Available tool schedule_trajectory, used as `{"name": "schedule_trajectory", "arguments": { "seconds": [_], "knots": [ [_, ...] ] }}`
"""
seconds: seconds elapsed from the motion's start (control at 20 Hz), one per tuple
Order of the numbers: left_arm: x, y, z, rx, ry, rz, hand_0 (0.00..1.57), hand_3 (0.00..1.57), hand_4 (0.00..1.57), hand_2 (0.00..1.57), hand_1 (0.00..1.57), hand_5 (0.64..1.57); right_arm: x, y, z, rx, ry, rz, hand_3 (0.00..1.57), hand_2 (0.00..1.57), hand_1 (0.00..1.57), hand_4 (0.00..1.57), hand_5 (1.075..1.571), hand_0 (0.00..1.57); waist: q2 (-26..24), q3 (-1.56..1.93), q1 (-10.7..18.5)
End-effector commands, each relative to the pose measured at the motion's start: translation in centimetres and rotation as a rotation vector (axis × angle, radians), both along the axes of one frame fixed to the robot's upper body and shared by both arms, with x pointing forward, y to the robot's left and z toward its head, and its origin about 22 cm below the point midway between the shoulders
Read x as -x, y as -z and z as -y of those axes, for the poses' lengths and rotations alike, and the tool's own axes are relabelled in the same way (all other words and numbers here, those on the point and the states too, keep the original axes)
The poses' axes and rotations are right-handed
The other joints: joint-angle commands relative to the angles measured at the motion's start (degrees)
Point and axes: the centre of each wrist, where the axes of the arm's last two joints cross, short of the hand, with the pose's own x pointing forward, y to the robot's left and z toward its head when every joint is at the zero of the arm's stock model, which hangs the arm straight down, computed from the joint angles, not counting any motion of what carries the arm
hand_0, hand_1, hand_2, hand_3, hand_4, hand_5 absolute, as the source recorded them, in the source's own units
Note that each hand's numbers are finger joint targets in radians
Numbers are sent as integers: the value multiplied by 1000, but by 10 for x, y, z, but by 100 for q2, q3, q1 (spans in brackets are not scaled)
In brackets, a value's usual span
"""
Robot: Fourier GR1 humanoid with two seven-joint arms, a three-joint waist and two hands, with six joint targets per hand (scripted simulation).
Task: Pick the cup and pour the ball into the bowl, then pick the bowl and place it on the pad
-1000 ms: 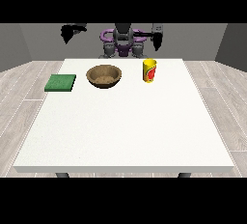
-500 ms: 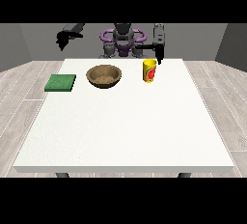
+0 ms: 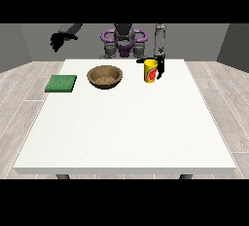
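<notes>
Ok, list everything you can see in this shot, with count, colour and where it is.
table: one, white, fills the middle of the view
pad: one, green, flat at the table's far side on the view's left
bowl: one, brown, at the far side, between the pad and the cup
cup: one, yellow with a red mark, upright, to the view's right of the bowl
floor: grey planks around the table
robot body: one, grey and purple, behind the far edge
hand at the view's left: black, raised off the table's far left corner
hand at the view's right: black, lowered right beside the cup
</notes>
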Motion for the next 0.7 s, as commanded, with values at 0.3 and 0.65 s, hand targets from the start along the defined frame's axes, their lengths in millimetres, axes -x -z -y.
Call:
{"name": "schedule_trajectory", "arguments": {
  "seconds": [0.3,0.65],
  "knots": [
    [-5,26,31,-210,-110,-24,1314,1571,1197,1571,1314,1552,4,1,30,-10,-15,27,0,0,0,279,1570,0,118,1,-271],
    [-28,-1,25,-523,-161,-76,1328,1571,1211,1571,1328,1559,2,-11,48,4,-19,-145,0,0,0,420,1571,0,-943,10,-242]
  ]
}}
